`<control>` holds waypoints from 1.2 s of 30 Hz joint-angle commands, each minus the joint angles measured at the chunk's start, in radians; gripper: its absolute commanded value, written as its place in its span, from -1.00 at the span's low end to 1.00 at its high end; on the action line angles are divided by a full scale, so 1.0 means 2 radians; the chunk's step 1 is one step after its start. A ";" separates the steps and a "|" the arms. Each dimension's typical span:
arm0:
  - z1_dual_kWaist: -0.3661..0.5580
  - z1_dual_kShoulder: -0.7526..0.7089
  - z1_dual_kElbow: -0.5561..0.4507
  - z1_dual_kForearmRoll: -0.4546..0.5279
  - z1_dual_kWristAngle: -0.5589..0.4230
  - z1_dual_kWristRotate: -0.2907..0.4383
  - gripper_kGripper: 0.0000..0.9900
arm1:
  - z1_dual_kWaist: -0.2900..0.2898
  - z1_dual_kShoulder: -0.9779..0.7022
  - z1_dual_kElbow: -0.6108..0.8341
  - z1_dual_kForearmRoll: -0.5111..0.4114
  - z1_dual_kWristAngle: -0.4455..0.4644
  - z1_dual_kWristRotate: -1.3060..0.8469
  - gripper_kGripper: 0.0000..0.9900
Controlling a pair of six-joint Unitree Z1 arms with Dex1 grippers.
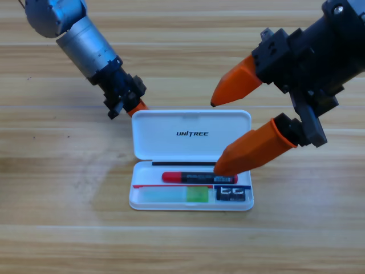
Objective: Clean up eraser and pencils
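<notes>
R gripper (215, 136) hangs over the open white case (142, 134) w/ jaws spread wide, lower tip right at the black marker (197, 177). Marker, green stick (174, 196) & eraser (232, 194) all lie inside the case tray. L gripper (136, 106) sits just beside the lid's top-left corner.

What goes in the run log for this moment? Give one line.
case open | marker, green pen, eraser inside | right gripper open above marker | left gripper behind lid's left corner
</notes>
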 commanded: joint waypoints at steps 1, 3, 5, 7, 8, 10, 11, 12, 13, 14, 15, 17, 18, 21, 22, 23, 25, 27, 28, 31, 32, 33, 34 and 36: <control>-0.026 0.021 0.001 0.023 -0.017 0.010 -1.00 | -0.013 -0.014 0.016 -0.006 0.004 0.005 1.00; -0.033 0.013 0.004 0.028 -0.021 0.010 -1.00 | -0.013 -0.015 0.016 -0.006 0.004 0.005 1.00; -0.038 0.005 0.005 0.032 -0.022 0.009 -1.00 | -0.013 -0.017 0.017 -0.006 0.004 0.005 1.00; -0.043 -0.003 0.007 0.035 -0.022 0.007 -1.00 | -0.013 -0.022 0.018 -0.007 0.004 0.005 1.00; -0.045 -0.006 0.010 0.035 -0.023 0.007 -1.00 | -0.013 -0.022 0.020 -0.007 0.004 0.005 1.00; -0.049 -0.012 0.018 0.035 -0.022 0.007 -1.00 | -0.013 -0.023 0.021 -0.007 0.004 0.005 1.00; -0.052 -0.015 0.021 0.035 -0.022 0.007 -1.00 | -0.013 -0.022 0.021 -0.006 0.004 0.005 1.00; -0.055 -0.018 0.024 0.035 -0.022 0.007 -1.00 | -0.013 -0.021 0.022 -0.006 0.004 0.005 1.00; -0.057 -0.020 0.028 0.035 -0.022 0.007 -1.00 | -0.013 -0.019 0.021 -0.007 0.004 0.005 1.00; -0.059 -0.024 0.032 0.035 -0.021 0.006 -1.00 | -0.013 -0.018 0.021 -0.007 0.004 0.005 1.00; -0.062 -0.027 0.037 0.035 -0.021 0.006 -1.00 | -0.013 -0.018 0.021 -0.007 0.004 0.005 1.00; -0.067 -0.034 0.044 0.035 -0.018 0.006 -1.00 | -0.013 -0.017 0.021 -0.007 0.003 0.005 1.00; -0.069 -0.036 0.048 0.034 -0.016 0.006 -1.00 | -0.013 -0.018 0.021 -0.007 0.003 0.006 1.00; -0.077 -0.039 0.058 0.028 -0.011 0.006 -1.00 | -0.013 -0.017 0.021 -0.007 0.004 0.006 1.00; -0.080 -0.039 0.063 0.026 -0.009 0.006 -1.00 | -0.013 -0.017 0.020 -0.007 0.004 0.006 1.00; -0.082 -0.039 0.068 0.021 -0.007 0.005 -1.00 | -0.013 -0.016 0.020 -0.007 0.004 0.006 1.00; -0.087 -0.040 0.080 0.011 -0.002 0.002 -1.00 | -0.013 -0.015 0.019 -0.007 0.004 0.007 1.00; -0.092 -0.044 0.094 -0.001 0.002 -0.001 -1.00 | -0.013 -0.015 0.019 -0.007 0.004 0.008 1.00; -0.094 -0.045 0.103 -0.008 0.003 -0.002 -1.00 | -0.013 -0.015 0.019 -0.007 0.004 0.008 1.00; -0.100 -0.048 0.126 -0.034 0.011 -0.008 -1.00 | -0.013 -0.015 0.018 -0.007 0.004 0.009 1.00; -0.102 -0.048 0.134 -0.042 0.013 -0.011 -1.00 | -0.013 -0.014 0.018 -0.007 0.004 0.009 1.00; -0.103 -0.048 0.141 -0.050 0.015 -0.012 -1.00 | -0.013 -0.014 0.018 -0.007 0.004 0.009 1.00; -0.105 -0.048 0.148 -0.058 0.017 -0.014 -1.00 | -0.013 -0.013 0.018 -0.007 0.003 0.009 1.00; -0.108 -0.048 0.159 -0.071 0.023 -0.019 -1.00 | -0.013 -0.013 0.018 -0.007 0.004 0.009 1.00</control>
